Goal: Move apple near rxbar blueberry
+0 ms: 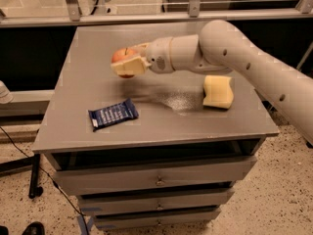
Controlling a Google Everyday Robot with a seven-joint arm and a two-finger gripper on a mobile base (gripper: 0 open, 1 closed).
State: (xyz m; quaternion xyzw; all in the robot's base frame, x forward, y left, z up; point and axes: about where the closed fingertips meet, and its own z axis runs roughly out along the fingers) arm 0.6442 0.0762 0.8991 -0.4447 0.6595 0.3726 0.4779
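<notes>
Lying flat near the front left corner of the grey worktop (93, 82), the rxbar blueberry (113, 114) is a dark navy wrapper with pale lettering too small to read and crimped ends. It sits slightly askew, its right end a little nearer the back edge than its left, and nothing touches it.

Further back and a touch to the right, over the left-centre of the worktop, is the apple (122, 56). It is small and round, red-orange across the top and reddish at the bottom, with a short dark stem standing up from its crown. A pale finger (128, 67) crosses its front and hides the middle of the fruit. The gripper (128, 62) has its two fingers closed around the apple, holding it from the right side, and the fruit appears to be lifted clear of the surface. Apple and bar are apart, with bare worktop between them.

The cream-coloured arm (234, 48) reaches in from the right, passing over the back right part of the worktop. Below it, near the right edge and about midway between front and back, lies a pale yellow sponge (218, 92). Three grey drawers (156, 180) stack under the front edge.
</notes>
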